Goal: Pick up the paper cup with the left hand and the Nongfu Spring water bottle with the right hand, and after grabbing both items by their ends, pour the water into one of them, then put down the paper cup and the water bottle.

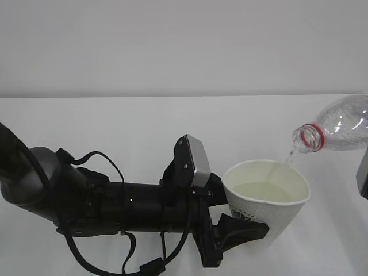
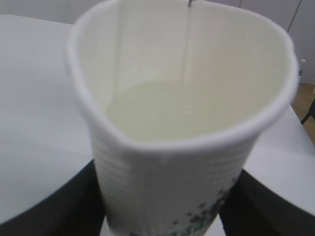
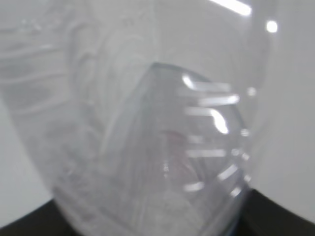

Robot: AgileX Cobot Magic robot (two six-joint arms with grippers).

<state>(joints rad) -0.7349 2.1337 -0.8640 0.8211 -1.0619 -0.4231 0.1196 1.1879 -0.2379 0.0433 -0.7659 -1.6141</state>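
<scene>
Between the left hand's (image 1: pixel 238 233) jaws sits the paper cup (image 1: pixel 267 198), clamped low so rim stays clear. Right hand (image 1: pixel 362 172), barely seen, grips Nongfu Spring water bottle (image 1: pixel 336 129), tipped neck-down w/ water (image 1: pixel 287 156) streaming in, above desk's (image 1: pixel 115 126) right side.

white paper cup (image 1: pixel 266 201) upright, rim squeezed out of round, green print low on its side, partly filled with water (image 1: pixel 264 191). clear plastic bottle (image 1: pixel 333 131) with red neck ring tilted mouth-down above the cup's right rim, thin stream running into the cup.
</scene>
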